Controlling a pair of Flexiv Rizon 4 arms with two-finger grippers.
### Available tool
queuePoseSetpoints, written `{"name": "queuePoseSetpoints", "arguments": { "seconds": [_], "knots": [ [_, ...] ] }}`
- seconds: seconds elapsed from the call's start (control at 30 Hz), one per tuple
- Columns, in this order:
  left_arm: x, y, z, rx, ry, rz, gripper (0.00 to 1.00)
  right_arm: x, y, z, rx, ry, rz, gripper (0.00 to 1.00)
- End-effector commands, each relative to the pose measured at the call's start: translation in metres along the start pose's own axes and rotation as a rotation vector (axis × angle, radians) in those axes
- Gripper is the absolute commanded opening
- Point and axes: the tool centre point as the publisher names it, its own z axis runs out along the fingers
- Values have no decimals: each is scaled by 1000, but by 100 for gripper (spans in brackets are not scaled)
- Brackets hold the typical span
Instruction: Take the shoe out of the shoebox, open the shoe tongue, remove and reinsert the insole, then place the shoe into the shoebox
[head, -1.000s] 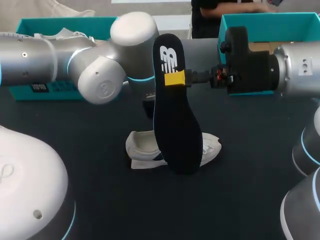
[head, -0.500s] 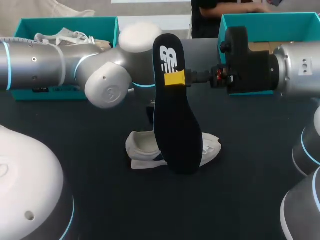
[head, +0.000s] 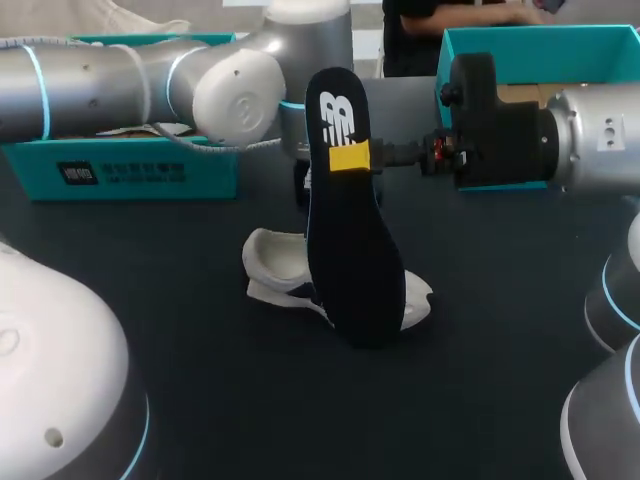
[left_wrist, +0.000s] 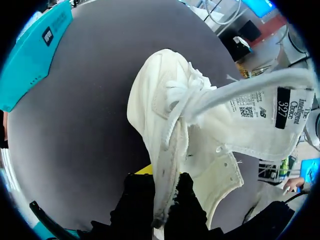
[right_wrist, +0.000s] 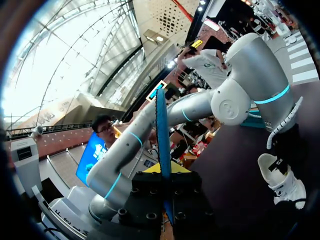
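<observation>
The right hand (head: 350, 158) is clamped on the black foam insole (head: 352, 250), upright over the white lace-up shoe (head: 272, 278) on the bench (head: 200, 390). The left hand (left_wrist: 162, 197) pinches the shoe's side wall. Steady the shoe and feed the insole in toe-first.

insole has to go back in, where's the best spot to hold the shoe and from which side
Pinch the side wall of the shoe from above, one finger inside. That thin upright edge fits between the fingers, as the left gripper shows, and with the tongue pulled out the mouth is free.
</observation>
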Motion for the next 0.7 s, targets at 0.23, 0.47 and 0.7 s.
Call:
{"name": "queuePoseSetpoints", "arguments": {
  "seconds": [0.23,0.47,0.7],
  "knots": [
    [-3,-4,-28,3,505,698,0,0,0,4,0,-3,2,0],
    [-3,-4,-28,3,505,698,0,0,0,4,0,-3,2,0],
    [-3,-4,-28,3,505,698,0,0,0,4,0,-3,2,0]
  ]
}}
